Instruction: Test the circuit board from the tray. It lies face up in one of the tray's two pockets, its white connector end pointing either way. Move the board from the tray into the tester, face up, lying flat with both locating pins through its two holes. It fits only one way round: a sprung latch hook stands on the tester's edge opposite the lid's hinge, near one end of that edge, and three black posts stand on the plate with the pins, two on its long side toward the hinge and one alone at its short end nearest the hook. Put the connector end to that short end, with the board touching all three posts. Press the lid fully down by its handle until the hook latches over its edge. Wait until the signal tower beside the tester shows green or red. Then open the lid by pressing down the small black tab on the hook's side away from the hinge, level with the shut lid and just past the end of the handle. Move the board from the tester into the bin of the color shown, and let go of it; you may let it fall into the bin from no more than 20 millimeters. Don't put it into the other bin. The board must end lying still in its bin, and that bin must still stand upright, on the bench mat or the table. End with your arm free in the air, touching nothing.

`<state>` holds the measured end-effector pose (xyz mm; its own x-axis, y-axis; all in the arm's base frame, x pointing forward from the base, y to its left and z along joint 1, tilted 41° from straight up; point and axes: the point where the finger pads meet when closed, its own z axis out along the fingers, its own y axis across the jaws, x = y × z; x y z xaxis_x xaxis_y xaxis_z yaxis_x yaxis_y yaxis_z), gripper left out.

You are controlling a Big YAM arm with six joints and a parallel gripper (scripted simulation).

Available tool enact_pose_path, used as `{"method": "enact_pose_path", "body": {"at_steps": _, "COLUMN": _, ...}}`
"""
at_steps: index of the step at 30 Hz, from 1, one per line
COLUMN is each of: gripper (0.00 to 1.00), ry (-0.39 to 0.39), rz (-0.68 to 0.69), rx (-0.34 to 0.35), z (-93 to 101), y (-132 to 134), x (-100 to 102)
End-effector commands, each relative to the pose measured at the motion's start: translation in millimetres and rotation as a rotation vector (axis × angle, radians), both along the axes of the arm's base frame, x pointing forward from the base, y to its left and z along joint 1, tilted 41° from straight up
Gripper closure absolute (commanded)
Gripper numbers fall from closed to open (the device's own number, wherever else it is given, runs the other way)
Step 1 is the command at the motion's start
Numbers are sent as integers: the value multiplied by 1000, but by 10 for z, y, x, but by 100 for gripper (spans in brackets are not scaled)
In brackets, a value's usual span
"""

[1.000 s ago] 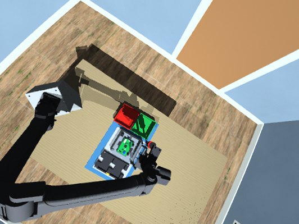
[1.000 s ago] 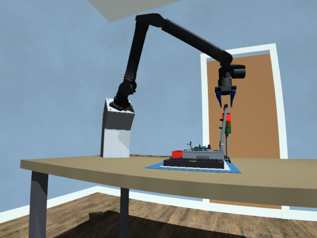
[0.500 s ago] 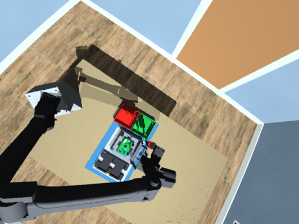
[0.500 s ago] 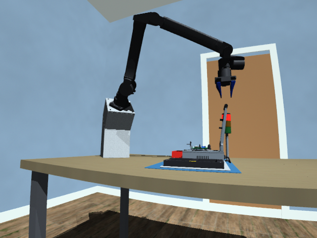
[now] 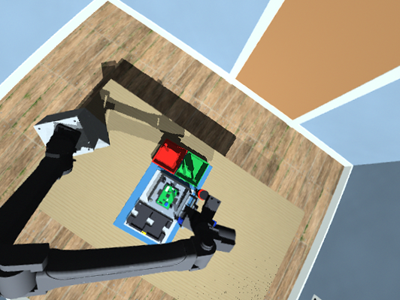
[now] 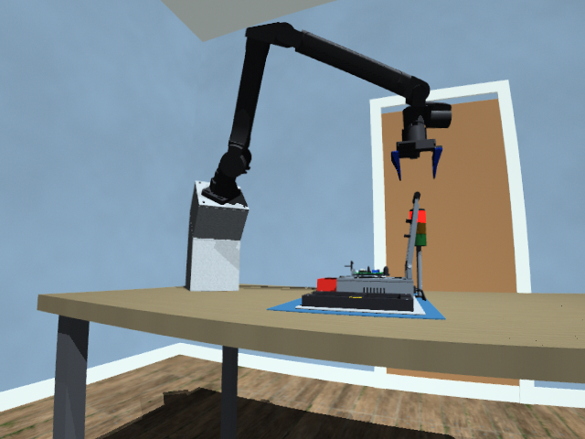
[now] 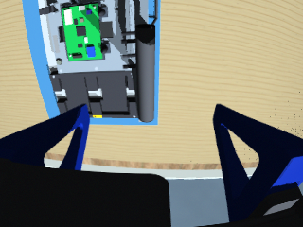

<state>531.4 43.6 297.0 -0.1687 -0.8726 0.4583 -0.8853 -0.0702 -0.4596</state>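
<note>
Beneath the open gripper (image 6: 416,165), the raised lid (image 6: 410,238) fronts the signal tower (image 6: 420,228).

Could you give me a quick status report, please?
Hand open, empty, high above the tester. Board in tester, lid up. Tower shows red.

No readable text, labels, brands or numbers are showing in any view. The circuit board (image 7: 82,33), lying ahead of the fingers, is carrying only small blurred component shapes; nothing is reading as lettering. The signal tower (image 6: 418,227) is showing plain colour bands, unmarked.
</note>
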Motion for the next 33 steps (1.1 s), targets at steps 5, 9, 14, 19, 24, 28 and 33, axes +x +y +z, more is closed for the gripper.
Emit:
{"method": "enact_pose_path", "body": {"at_steps": 5, "gripper": 8, "ry": -59, "rz": 19, "rx": 16, "z": 319, "y": 146, "x": 21}}
{"method": "enact_pose_path", "body": {"at_steps": 9, "gripper": 8, "ry": -59, "rz": 19, "rx": 16, "z": 319, "y": 146, "x": 21}}
{"method": "enact_pose_path", "body": {"at_steps": 14, "gripper": 8, "ry": -59, "rz": 19, "rx": 16, "z": 319, "y": 146, "x": 21}}
{"method": "enact_pose_path", "body": {"at_steps": 19, "gripper": 8, "ry": -59, "rz": 19, "rx": 16, "z": 319, "y": 146, "x": 21}}
{"method": "enact_pose_path", "body": {"at_steps": 24, "gripper": 8, "ry": -57, "rz": 19, "rx": 16, "z": 307, "y": 144, "x": 6}}
{"method": "enact_pose_path", "body": {"at_steps": 28, "gripper": 8, "ry": -50, "rz": 18, "rx": 14, "z": 177, "y": 130, "x": -81}}
{"method": "enact_pose_path", "body": {"at_steps": 33, "gripper": 8, "ry": -51, "rz": 20, "rx": 14, "z": 137, "y": 124, "x": -146}}
